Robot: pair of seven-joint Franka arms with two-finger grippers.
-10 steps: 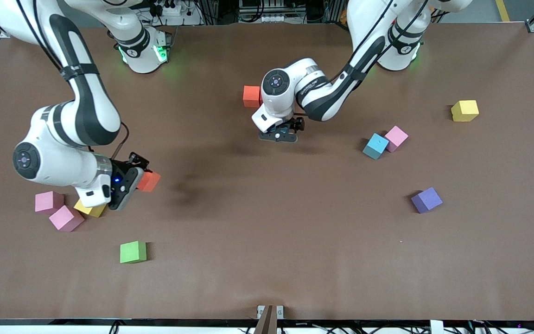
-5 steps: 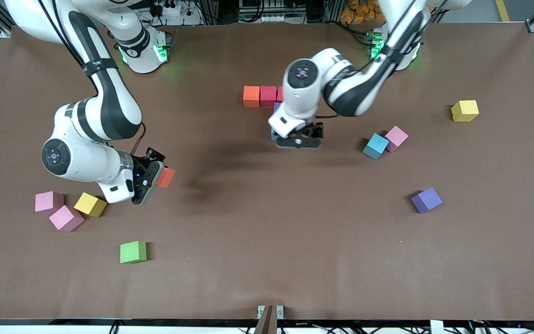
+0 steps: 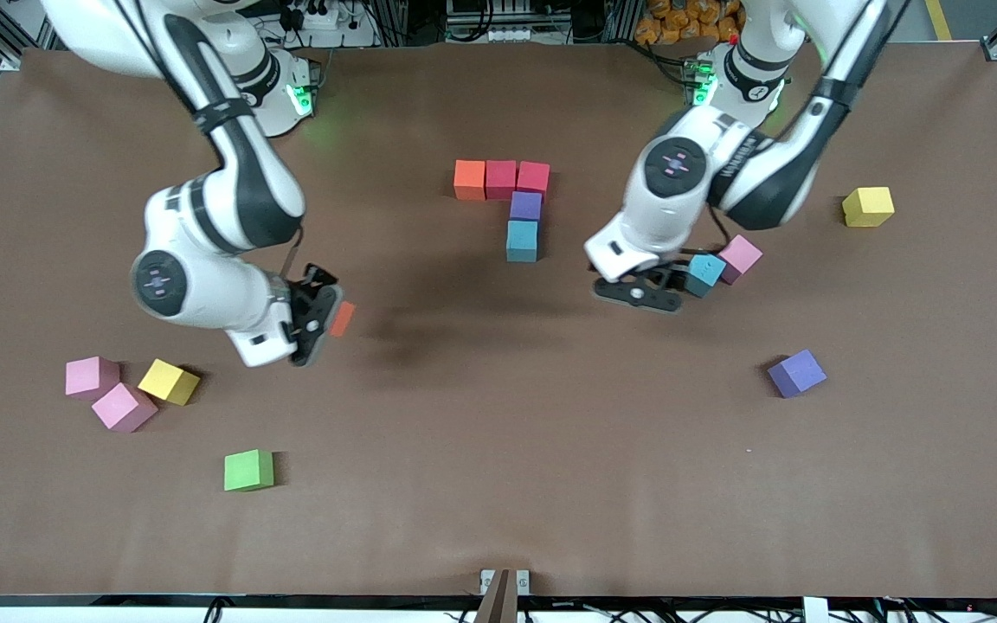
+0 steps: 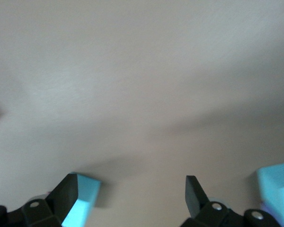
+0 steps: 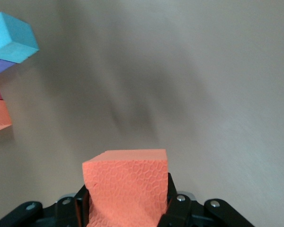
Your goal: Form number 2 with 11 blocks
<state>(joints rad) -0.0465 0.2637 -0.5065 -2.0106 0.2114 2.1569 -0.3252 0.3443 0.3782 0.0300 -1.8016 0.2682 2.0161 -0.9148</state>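
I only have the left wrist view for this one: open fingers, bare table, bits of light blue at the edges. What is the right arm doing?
Observer: The right gripper is shut on an orange block, up over bare table toward the right arm's end.
Operator: How much of the 2 is laid?
Observer: Five blocks: a row of three, then a purple block and a placed light blue block, each nearer to the front camera than the last.
Operator: Any loose block by my gripper?
Observer: Yes, the left gripper is beside a loose light blue block that touches a pink block.
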